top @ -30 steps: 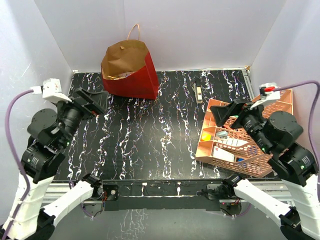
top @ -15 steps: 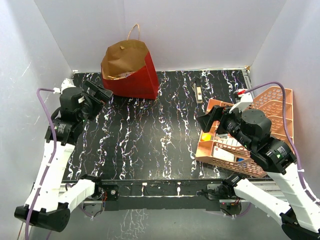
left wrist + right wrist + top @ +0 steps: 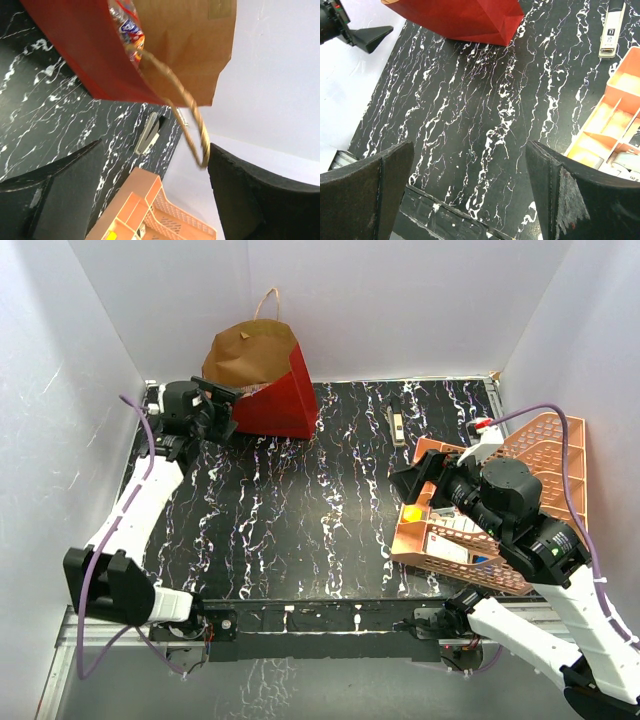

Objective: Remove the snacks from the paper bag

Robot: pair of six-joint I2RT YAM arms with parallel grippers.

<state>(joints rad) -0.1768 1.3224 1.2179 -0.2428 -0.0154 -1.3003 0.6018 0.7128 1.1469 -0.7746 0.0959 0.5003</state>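
The paper bag [image 3: 272,390], red outside and brown inside, stands at the back left with its mouth facing up. My left gripper [image 3: 228,400] is open and empty right at the bag's mouth. In the left wrist view the bag's red wall [image 3: 85,55], its tan cord handle [image 3: 192,117] and a shiny red and blue snack packet [image 3: 129,27] inside show above my open left gripper [image 3: 155,150]. The other snacks are hidden in the bag. My right gripper [image 3: 415,485] is open and empty, above the table by the tray's left edge; it also shows in the right wrist view [image 3: 469,150].
A peach lattice tray [image 3: 545,455] holding boxes and a yellow item stands at the right. A slim black-and-cream stapler [image 3: 396,420] lies at the back middle and also shows in the right wrist view [image 3: 610,30]. White walls enclose the black marbled table [image 3: 300,510].
My left arm has stretched from the near left up to the bag's mouth. My right gripper has dropped and shifted left, off the tray toward the table.
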